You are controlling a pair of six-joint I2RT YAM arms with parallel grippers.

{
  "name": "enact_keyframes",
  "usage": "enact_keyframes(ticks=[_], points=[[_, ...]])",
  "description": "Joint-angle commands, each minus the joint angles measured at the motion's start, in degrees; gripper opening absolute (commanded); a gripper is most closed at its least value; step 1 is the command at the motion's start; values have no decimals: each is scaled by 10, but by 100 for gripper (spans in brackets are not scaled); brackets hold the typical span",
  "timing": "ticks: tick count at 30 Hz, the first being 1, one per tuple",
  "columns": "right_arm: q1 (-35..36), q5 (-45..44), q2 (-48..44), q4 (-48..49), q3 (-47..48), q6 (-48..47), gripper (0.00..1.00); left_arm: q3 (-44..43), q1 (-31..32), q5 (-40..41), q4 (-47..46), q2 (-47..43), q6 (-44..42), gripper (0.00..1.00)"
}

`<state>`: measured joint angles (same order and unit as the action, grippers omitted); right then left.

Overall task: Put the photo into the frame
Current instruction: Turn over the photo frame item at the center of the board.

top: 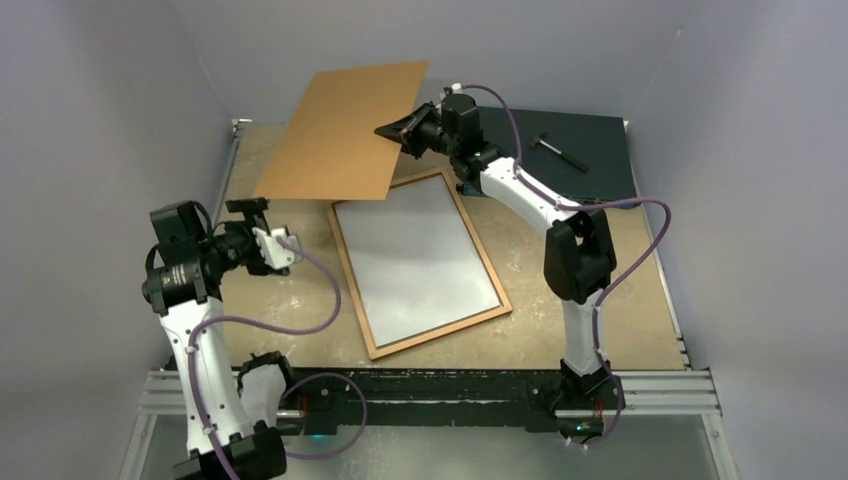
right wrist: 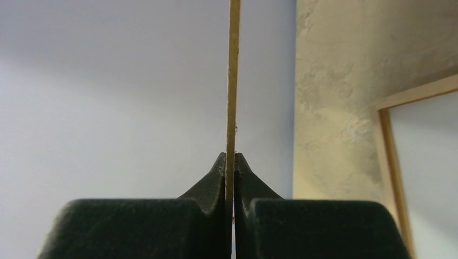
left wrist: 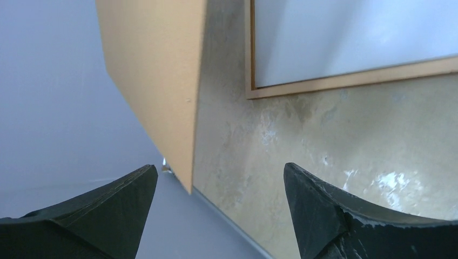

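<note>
The orange-brown wooden frame [top: 441, 330] lies flat mid-table, also seen in the left wrist view [left wrist: 345, 81] and the right wrist view [right wrist: 386, 140]. A plain white sheet [top: 415, 260] fills its opening. It looks like the photo lying face down, print side hidden. My right gripper [top: 385, 131] is shut on the edge of a plain brown backing board [top: 345, 130], held tilted in the air above the table's back left; the pinch shows edge-on [right wrist: 230, 156]. My left gripper [top: 268, 228] stands open below the board's near corner [left wrist: 156, 70], its fingers wide apart [left wrist: 220, 166] and holding nothing.
A dark flat box [top: 520, 135] sits at the back right with a small black tool [top: 558, 150] on it. Grey walls close in the left, back and right. The beige marbled tabletop [top: 600, 300] shows around the frame.
</note>
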<state>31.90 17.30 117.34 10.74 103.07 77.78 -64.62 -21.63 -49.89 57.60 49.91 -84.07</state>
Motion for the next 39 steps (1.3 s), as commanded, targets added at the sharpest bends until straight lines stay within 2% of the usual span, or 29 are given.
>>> enact_keyframes(ticks=[1, 5, 9, 18, 24, 27, 33, 36, 39], points=[[9, -8, -67, 84, 13, 78, 0, 79, 0, -24, -67, -71, -159, 85], [23, 3, -86, 115, -23, 85, 0, 172, 0, -50, -242, -142, -115, 83], [33, 14, -112, 130, -68, 83, 0, 176, 0, -61, -302, -139, -79, 79], [70, 7, -140, 177, -132, 103, 0, 163, 0, -97, -292, -130, -83, 74], [101, -11, -110, 190, -112, 122, 0, 143, 3, -125, -211, -118, -181, 65], [114, -23, -101, 194, -103, 129, 0, 146, 3, -119, -180, -114, -218, 59], [137, -81, -115, 198, -126, 133, 0, 145, 4, -122, -164, -115, -223, 41], [146, -97, -116, 207, -131, 133, 0, 143, 5, -125, -152, -117, -228, 26], [155, -103, -110, 210, -123, 122, 0, 146, 7, -124, -152, -116, -223, 5]])
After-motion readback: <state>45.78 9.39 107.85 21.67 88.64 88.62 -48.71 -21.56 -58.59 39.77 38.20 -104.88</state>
